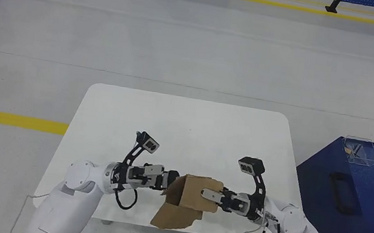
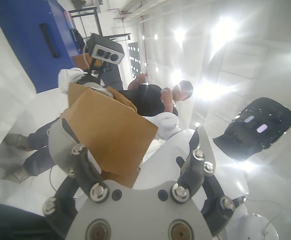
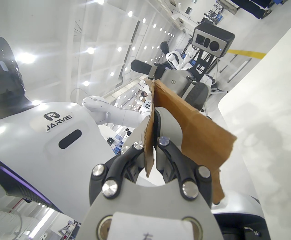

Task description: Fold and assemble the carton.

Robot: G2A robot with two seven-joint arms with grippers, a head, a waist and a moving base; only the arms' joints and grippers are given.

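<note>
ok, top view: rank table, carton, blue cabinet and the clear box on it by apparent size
1. table
2. blue cabinet, though cut off at the frame edge
3. carton
4. clear box

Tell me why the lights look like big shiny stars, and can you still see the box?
Left wrist view: the ceiling lights flare into big starbursts, but the carton is plain to see. Right wrist view: the lights are small bright dots, and soft shadows lie on the table. Top view: even light, no glare.
</note>
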